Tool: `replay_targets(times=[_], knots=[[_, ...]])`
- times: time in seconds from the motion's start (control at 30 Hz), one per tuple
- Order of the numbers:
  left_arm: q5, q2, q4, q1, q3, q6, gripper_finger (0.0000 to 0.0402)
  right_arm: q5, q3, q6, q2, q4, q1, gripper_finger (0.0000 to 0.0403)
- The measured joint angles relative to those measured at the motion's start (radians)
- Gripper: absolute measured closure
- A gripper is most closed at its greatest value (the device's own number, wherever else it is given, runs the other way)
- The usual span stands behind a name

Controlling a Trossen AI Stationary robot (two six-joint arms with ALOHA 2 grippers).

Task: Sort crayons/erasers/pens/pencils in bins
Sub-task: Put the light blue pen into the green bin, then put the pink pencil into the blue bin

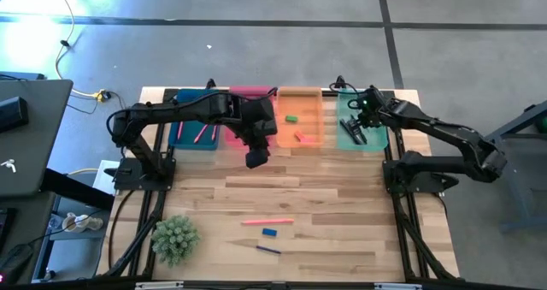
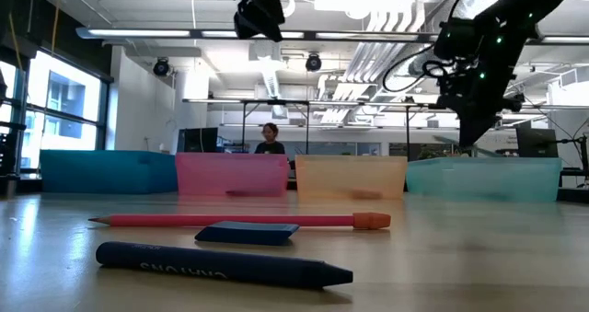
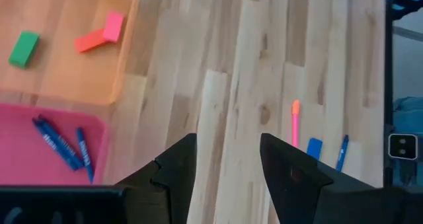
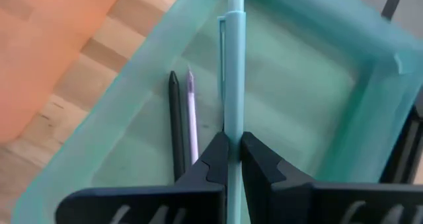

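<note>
A: High view, item by item?
B: Four bins in a row along the table's far edge: dark blue bin (image 1: 193, 133), pink bin (image 1: 235, 97), orange bin (image 1: 300, 123), teal bin (image 1: 362, 127). The left gripper (image 1: 256, 159) hangs over bare planks just in front of the pink bin. The right gripper (image 1: 352, 129) is over the teal bin. Near the front edge, well apart from the bins: a pink pencil (image 1: 267, 222), a blue eraser (image 1: 269, 233), a dark blue crayon (image 1: 267, 249). Broad open wood lies between. A green plant (image 1: 175, 238) stands at the front left corner.

A: Low view?
B: Crayon nearest, eraser behind it, pencil behind that. Both arms are raised above the bin rims.

A: Left wrist?
B: Fingers (image 3: 177, 163) parted, nothing between them. A green eraser (image 3: 24, 49) and a pink-red eraser (image 3: 113, 26) lie in the orange bin, the latter touching an orange-red block (image 3: 90, 40), likely an eraser. Blue crayons (image 3: 58, 143) lie in the pink bin.

A: Right wrist?
B: Fingers clamped on a teal pen (image 4: 235, 65), held above the teal bin's floor. Below lie a black stick (image 4: 176, 121) and a lilac stick (image 4: 192, 115), side by side near one long wall.
</note>
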Motion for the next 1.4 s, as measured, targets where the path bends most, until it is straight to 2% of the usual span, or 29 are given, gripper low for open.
replay_targets(times=[0.3,0.5,0.67,1.03,1.2,1.4], knots=[[-0.001,0.0,0.005,-0.048,0.0,0.0,0.0245,-0.006,-0.013,0.0,0.137,0.029,-0.025,0.04],[-0.059,0.0,0.005,-0.07,0.0,0.0,0.0245,-0.006,-0.013,-0.025,0.226,0.032,-0.028,0.04],[-0.065,0.0,0.004,-0.07,0.0,-0.019,0.0244,-0.006,-0.013,-0.027,0.266,0.032,-0.028,0.039],[-0.084,0.0,0.004,-0.07,0.0,-0.039,0.0201,-0.006,0.024,-0.025,0.272,0.01,-0.027,0.0298],[-0.148,0.0,0.005,-0.07,0.0,-0.044,0.0176,-0.006,0.111,0.024,0.258,-0.096,-0.027,0.0297],[-0.182,0.0,0.018,-0.076,0.0,-0.023,0.0174,-0.006,0.215,0.152,0.191,-0.233,-0.027,0.0305]])
